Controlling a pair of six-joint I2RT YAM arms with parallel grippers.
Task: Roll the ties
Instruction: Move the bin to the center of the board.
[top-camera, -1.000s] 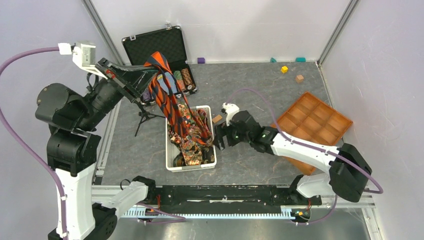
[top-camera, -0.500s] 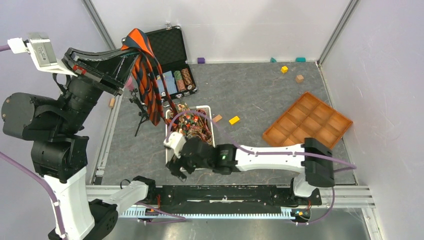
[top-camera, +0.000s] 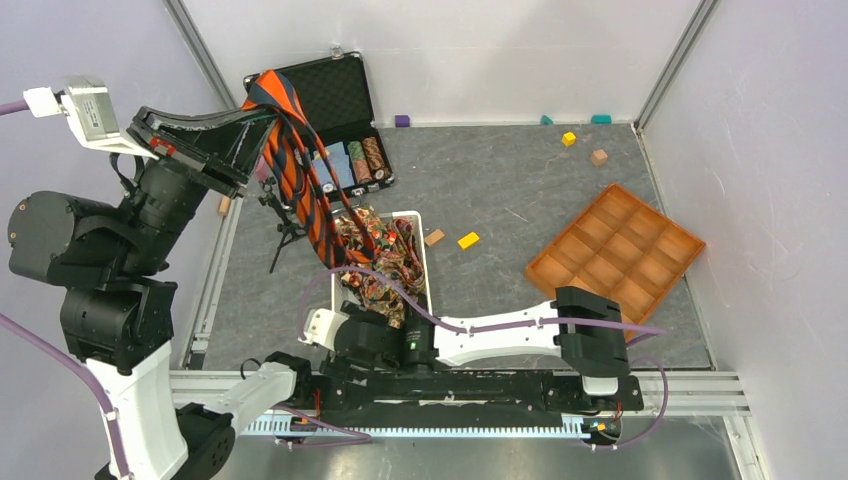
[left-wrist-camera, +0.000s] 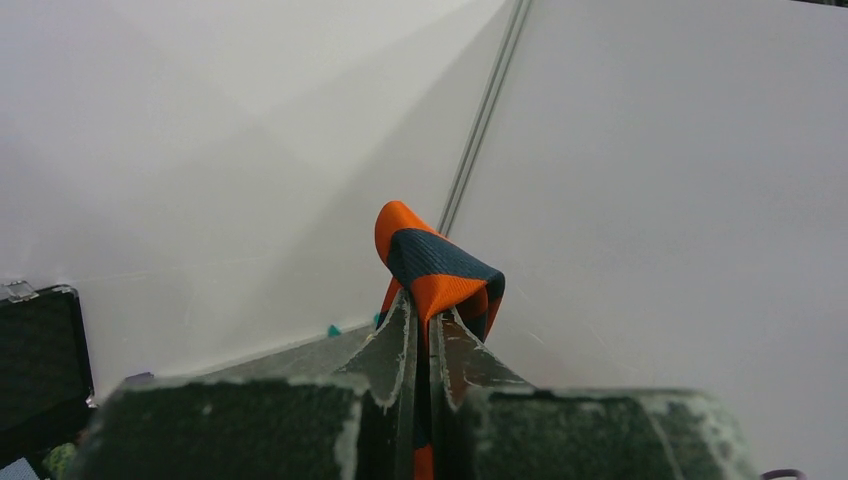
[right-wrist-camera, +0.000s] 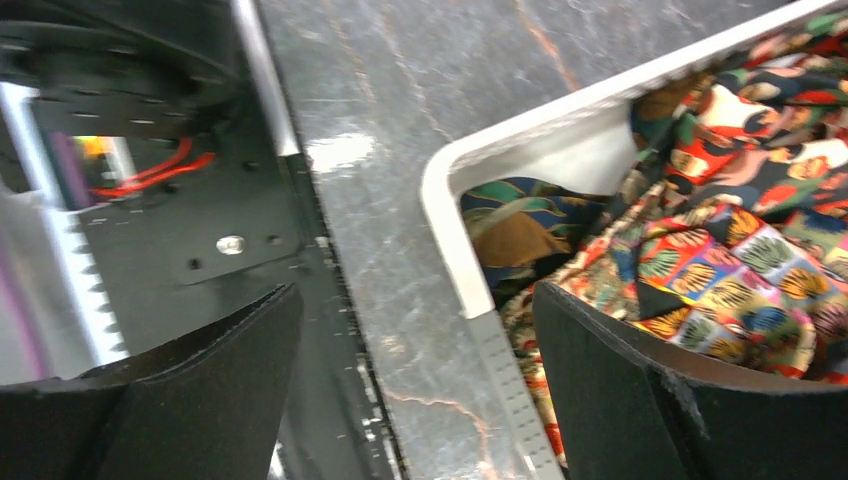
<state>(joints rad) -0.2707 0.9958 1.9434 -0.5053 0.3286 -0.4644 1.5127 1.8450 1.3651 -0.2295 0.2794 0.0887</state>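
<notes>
My left gripper (top-camera: 268, 100) is shut on the orange-and-dark striped tie (top-camera: 300, 170) and holds it high at the back left. The tie hangs down to the white bin (top-camera: 429, 275). In the left wrist view the folded tie (left-wrist-camera: 440, 260) sticks out above the closed fingertips of the left gripper (left-wrist-camera: 425, 300). Several multicolour patterned ties (top-camera: 385, 262) lie heaped in the bin. My right gripper (top-camera: 345, 337) is open and empty at the bin's near left corner. In the right wrist view the right gripper (right-wrist-camera: 420, 400) straddles the bin rim (right-wrist-camera: 450, 200) beside the patterned ties (right-wrist-camera: 740, 260).
An open black case (top-camera: 315, 85) with poker chips (top-camera: 358, 160) stands at the back left. An orange compartment tray (top-camera: 615, 245) lies on the right. Small blocks (top-camera: 467, 240) are scattered on the floor. The black front rail (top-camera: 460, 385) runs just in front of my right gripper.
My right arm has swung from the bin's right side across the front to its near left corner. My left arm lifted the striped tie higher and to the left, then dipped slightly.
</notes>
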